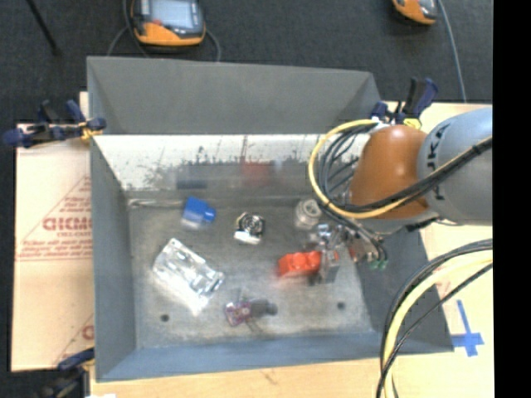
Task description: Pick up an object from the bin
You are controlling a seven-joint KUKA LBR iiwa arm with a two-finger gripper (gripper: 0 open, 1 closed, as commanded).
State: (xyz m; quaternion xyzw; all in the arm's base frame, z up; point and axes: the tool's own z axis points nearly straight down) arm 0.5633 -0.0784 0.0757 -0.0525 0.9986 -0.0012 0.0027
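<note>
camera view: the tool [325,259] is low near the right wall of the bin [116,222], its tip hard to make out against the right end of a small orange-red thing [297,264]. spread or pressed together, i cannot tell. a grey round thing [308,212] sits partly behind the arm [465,164]. the bin's bottom is scuffed grey metal, and there is dark carpet [274,15] beyond the far rim.

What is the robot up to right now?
Gripper low, right side of bin. Orange thing beside it, grasp unconfirmed. Small grey round piece close by.
</note>
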